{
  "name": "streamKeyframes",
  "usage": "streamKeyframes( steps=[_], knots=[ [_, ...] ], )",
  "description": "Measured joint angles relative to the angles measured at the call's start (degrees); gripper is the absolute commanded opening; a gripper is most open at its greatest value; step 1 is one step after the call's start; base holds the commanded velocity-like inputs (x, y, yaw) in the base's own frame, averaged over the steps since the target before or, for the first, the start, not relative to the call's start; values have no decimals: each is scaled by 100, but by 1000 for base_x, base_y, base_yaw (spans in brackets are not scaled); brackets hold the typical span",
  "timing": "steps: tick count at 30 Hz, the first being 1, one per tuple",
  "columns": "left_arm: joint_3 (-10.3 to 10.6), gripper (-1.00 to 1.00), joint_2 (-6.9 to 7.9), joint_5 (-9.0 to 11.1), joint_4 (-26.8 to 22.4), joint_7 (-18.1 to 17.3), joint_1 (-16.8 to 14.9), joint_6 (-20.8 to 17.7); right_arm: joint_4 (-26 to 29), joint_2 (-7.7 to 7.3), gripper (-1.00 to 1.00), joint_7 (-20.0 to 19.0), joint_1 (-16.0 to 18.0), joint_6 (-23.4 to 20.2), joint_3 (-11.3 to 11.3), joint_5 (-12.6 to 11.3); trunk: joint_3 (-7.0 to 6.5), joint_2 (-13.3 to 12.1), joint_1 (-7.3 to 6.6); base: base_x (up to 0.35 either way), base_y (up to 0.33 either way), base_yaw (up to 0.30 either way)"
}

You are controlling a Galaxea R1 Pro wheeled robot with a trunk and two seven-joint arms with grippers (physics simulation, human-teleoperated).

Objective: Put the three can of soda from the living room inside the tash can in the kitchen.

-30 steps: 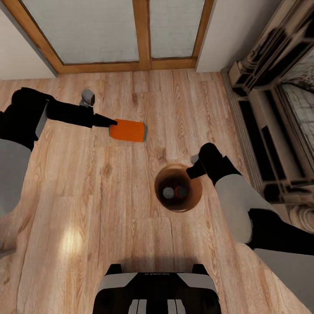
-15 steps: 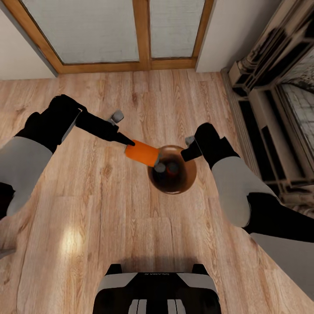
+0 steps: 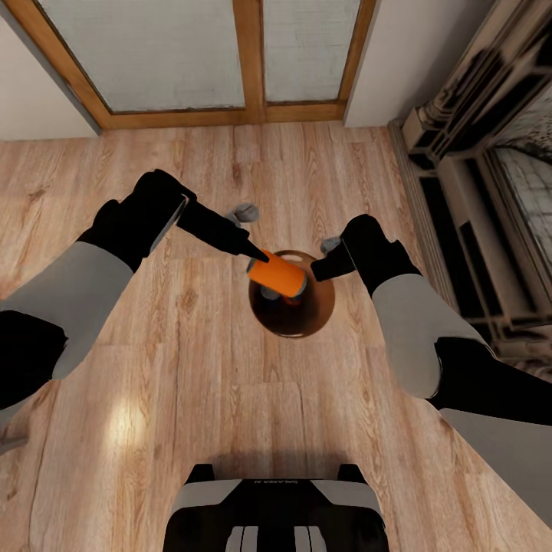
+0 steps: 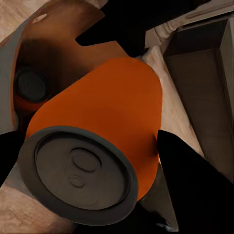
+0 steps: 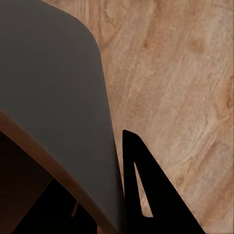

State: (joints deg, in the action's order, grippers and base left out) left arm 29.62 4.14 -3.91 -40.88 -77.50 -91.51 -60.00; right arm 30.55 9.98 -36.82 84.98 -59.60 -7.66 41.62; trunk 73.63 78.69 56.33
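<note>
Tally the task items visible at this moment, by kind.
Soda cans: 3, one in the left claw, two inside the trash can
Trash can: 1
Total: 4

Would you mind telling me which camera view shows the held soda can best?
The left wrist view: the soda can looms large between the left gripper fingers, grey end facing the camera. The head view shows it small, over the trash can.
</note>
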Motion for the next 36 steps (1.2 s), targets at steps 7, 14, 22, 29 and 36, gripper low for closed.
streamKeyframes(
  steps=[7, 14, 22, 29, 36],
  knots=[
    [125, -100, -243, 63, -120, 342, -113, 0, 35, -104, -100, 44, 19, 31, 17, 202, 0, 1, 0, 0, 0, 0],
    [160, -100, -244, 51, -119, 343, -183, 0, 36, -104, -100, 36, 19, 190, 12, 1255, 0, 1, 0, 0, 0, 0],
    [160, -100, -244, 51, -119, 343, -183, 0, 36, -103, -100, 30, 19, 219, 9, 1894, 0, 1, 0, 0, 0, 0],
    [40, -100, -72, 95, -179, 221, -107, 0, 10, -225, -100, 247, 3, 115, 203, 2072, 0, 1, 0, 0, 0, 0],
    [41, -100, -47, 80, -207, -97, -97, 0, 8, -244, -100, 289, 6, 7, 243, 1623, 0, 1, 0, 0, 0, 0]
  ],
)
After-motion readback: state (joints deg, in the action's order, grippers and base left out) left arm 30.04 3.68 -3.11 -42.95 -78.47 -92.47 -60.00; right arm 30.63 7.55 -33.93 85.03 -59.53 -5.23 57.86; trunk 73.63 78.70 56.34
